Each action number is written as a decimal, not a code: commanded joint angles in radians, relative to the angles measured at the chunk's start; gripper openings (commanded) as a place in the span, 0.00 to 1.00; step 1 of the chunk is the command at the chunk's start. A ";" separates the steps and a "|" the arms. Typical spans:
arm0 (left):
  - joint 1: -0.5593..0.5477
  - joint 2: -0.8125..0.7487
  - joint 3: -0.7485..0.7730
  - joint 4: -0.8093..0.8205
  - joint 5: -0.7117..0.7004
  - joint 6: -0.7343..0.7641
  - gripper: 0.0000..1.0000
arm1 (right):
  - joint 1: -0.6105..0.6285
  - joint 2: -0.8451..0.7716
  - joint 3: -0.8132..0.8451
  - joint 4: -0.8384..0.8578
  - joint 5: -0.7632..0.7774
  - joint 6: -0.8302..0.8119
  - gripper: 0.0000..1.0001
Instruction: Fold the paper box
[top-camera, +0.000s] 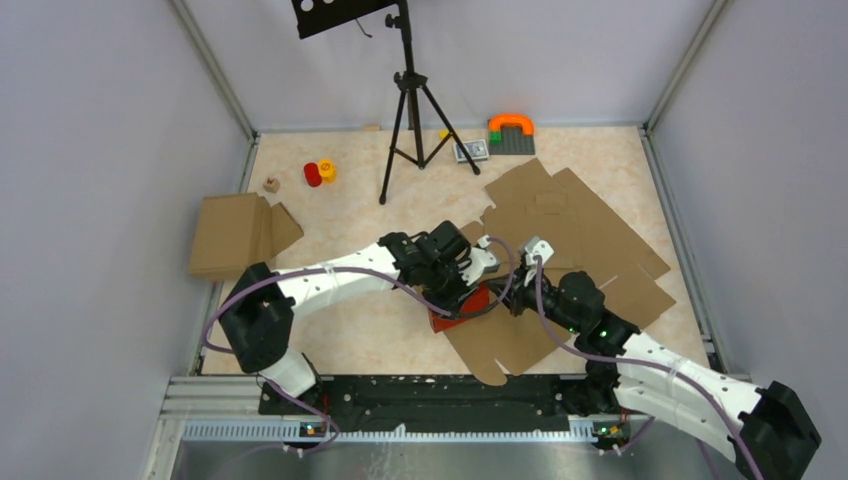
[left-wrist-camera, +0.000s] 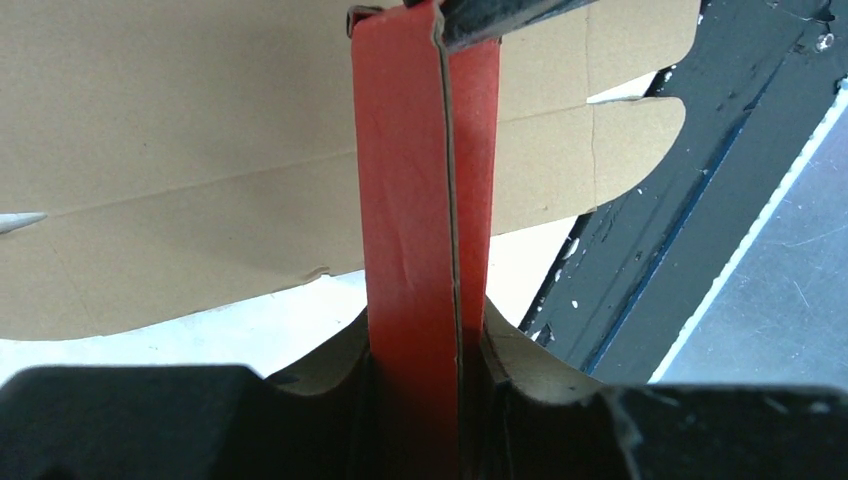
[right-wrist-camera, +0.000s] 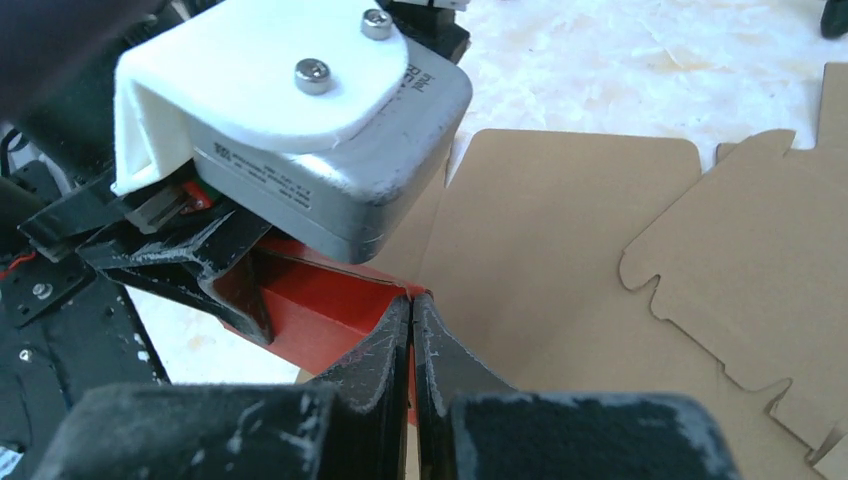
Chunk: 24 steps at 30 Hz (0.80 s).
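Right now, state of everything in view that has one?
paper box, partly folded, gripped
left tool, shut on the paper box
right tool, shut, tips at the box's corner
brown cardboard cut-outs, lying flat, unfolded
brown cardboard box, set up, a flap open
tripod, standing upright

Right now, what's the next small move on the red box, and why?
Probably hold the left gripper still and swing the right gripper slowly to crease the panel it pinches. The paper box is clamped in the left jaws, and the right jaws are shut at its edge, apparently on thin card, so a fold has a firm hold to work against.
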 joint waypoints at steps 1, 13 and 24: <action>-0.016 0.015 0.026 0.086 -0.033 -0.014 0.22 | 0.017 0.031 0.059 0.085 -0.028 0.105 0.00; -0.049 0.093 0.040 0.113 -0.074 -0.014 0.21 | 0.023 0.077 0.065 0.044 -0.003 0.124 0.00; -0.071 0.147 0.052 0.130 -0.071 -0.009 0.20 | 0.022 0.082 0.075 0.026 0.022 0.160 0.00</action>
